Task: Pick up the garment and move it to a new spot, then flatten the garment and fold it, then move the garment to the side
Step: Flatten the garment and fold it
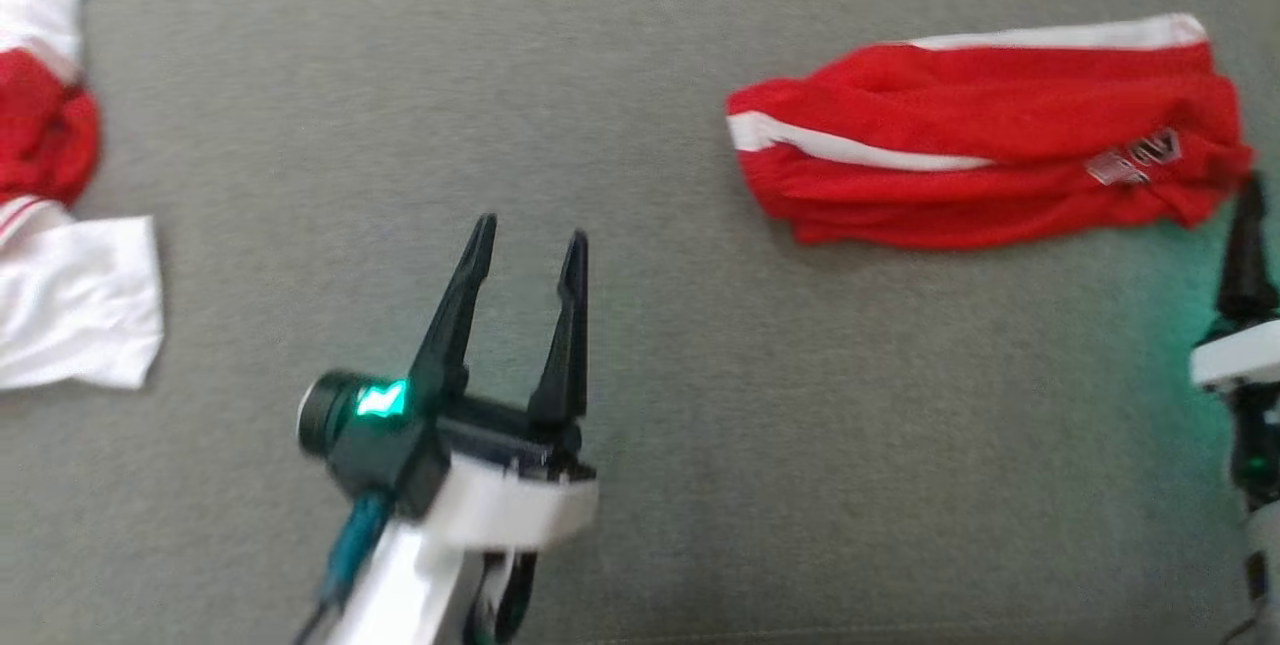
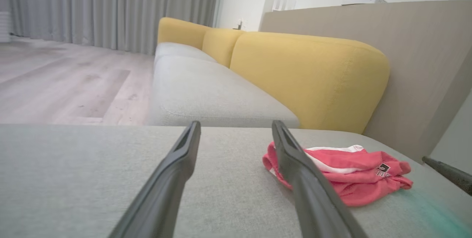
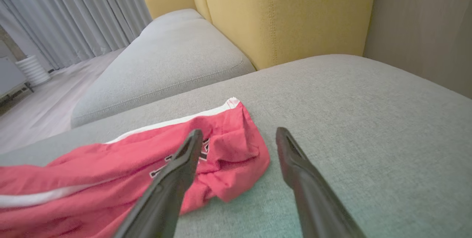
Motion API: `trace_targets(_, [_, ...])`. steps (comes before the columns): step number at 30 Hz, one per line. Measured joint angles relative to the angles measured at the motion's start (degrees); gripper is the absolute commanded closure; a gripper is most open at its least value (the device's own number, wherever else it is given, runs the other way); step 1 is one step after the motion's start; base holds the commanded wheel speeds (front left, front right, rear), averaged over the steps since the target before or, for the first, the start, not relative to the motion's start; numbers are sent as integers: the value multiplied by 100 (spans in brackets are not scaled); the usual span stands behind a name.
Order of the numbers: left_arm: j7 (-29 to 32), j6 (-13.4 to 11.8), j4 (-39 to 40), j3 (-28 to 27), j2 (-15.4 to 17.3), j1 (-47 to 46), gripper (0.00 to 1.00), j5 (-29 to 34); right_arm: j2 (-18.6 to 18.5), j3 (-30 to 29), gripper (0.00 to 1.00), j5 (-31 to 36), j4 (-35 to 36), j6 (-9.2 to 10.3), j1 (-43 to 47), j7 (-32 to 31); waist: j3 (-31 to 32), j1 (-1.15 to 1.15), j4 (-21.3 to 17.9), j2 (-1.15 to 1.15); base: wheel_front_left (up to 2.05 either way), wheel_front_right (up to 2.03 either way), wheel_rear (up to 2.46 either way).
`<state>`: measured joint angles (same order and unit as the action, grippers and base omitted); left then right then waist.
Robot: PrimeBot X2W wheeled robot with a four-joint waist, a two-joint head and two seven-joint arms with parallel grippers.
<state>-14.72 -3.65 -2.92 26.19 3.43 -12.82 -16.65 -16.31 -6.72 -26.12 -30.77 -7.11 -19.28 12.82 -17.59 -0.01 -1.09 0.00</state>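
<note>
- Now the left gripper [image 1: 527, 237], with its two long dark fingers, hangs closest to us over the soft grey cushion [image 1: 800, 425]. Its fingers are spread wide and hold nothing.
- Off to the right, the right gripper [image 3: 239, 131] is spread wide too, and it is empty. One finger is over the end of the cloth, but I cannot tell if it touches.
- A bit further away lies the red garment with white stripes [image 1: 980, 135]. It is a long folded bundle on the right part of the cushion. The right gripper is at its near right corner, and the left gripper is well apart from it.
- I think the folding is done, and the job now is to let go and back off.
- To do that well, lift the right gripper straight up, so no finger catches a loose flap. The cloth looks floppy, and a small tug may open the fold.
- Far over on the left lies another red and white cloth [image 1: 45, 115], all crumpled. Stay away from it.
- Furthest back stands the yellow padded sofa back [image 2: 309, 79].
</note>
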Motion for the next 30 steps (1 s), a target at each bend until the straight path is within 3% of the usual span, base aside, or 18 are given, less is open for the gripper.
trace_targets(8, [0,-98,795,132,-19,530,0,417,-485,-740,0,-87,-1147,1,-566,-408,200,0,704,0,0,0,0])
trace_targets(12, [-1,-170,950,167,-22,530,0,480,-531,-879,0,-86,-1697,1,-931,-710,201,0,993,0,0,0,0])
trace_targets(21, [0,-247,1053,180,-22,518,0,520,-654,-1312,0,-8,-2860,0,-1337,-1054,27,0,1099,0,0,0,0])
trace_targets(22, [0,-246,1053,179,-22,518,0,520,-642,-1293,9,-12,-2889,0,-1420,-1117,23,0,1072,0,0,0,0])
trace_targets(23, [0,-246,1050,174,-23,517,0,520,-612,-1239,58,-34,-2889,0,-1497,-1185,19,0,1041,0,0,0,0])
trace_targets(24, [0,-243,1047,168,-23,516,0,520,-579,-1168,100,-103,-2873,1,-1554,-1268,19,0,1007,0,0,0,0])
trace_targets(30, [0,-240,981,132,-24,508,0,555,-579,-815,100,-234,-2696,1,-1565,-1123,53,1,775,0,0,0,0])
